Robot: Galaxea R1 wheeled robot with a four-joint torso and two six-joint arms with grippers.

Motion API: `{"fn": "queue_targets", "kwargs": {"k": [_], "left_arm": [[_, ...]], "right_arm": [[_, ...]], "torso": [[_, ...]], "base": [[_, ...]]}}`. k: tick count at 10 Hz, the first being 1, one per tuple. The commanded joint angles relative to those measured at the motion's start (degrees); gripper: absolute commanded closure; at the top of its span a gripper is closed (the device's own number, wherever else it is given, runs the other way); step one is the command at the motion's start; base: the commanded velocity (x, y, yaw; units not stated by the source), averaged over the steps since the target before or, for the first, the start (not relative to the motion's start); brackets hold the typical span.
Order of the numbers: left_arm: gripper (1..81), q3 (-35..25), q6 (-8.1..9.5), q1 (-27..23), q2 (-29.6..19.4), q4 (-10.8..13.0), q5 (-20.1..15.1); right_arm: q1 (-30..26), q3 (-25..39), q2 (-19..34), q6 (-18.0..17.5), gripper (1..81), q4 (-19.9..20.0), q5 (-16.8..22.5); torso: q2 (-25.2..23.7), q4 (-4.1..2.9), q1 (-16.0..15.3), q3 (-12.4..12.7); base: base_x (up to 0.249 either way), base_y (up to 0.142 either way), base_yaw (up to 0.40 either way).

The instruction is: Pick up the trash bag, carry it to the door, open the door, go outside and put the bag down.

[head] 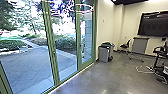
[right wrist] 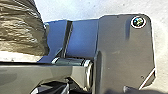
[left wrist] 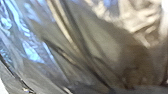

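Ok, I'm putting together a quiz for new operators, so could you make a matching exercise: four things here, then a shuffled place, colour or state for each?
Things:
1. Screen
2. Trash bag
3. Bin
4. Door frame

Descriptions:
A. Standing on the floor
B. Green, around glass
C. Up on the wall
D. Crinkled and shiny

Pairs: 1-C, 2-D, 3-A, 4-B

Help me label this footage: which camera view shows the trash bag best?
The right wrist view: there the bag shows a rounded, creased side against pale floor. The left wrist view shows crinkled film close up, its outline unclear. The head view faces green-framed glass.
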State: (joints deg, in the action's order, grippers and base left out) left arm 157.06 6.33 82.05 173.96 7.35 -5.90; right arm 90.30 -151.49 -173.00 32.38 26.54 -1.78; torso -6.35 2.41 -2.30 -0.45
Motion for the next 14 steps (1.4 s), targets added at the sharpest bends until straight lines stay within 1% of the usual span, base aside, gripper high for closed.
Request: {"fn": "queue_targets", "kwargs": {"k": [1, 11, 14], "left_arm": [[81.1, 0.00, 0.09, -4.14, -0.01, 0.56, -2.54], [81.1, 0.00, 0.09, -4.14, -0.02, 0.65, -2.54], [81.1, 0.00, 0.09, -4.14, -0.01, 0.65, -2.54]], "right_arm": [[-2.97, 0.24, -0.18, 0.23, 1.0, -0.35, 3.63], [-3.05, 0.07, -0.18, 0.23, 1.0, -0.35, 3.63], [-2.97, -0.02, -0.09, 0.23, 1.0, -0.35, 3.63]], "torso": [[0.00, 0.00, 0.00, 0.00], [0.00, 0.00, 0.00, 0.00], [0.00, 0.00, 0.02, 0.00]], "base": [[0.142, 0.000, 0.000], [0.142, 0.000, 0.000], [0.143, -0.063, 0.000]]}}
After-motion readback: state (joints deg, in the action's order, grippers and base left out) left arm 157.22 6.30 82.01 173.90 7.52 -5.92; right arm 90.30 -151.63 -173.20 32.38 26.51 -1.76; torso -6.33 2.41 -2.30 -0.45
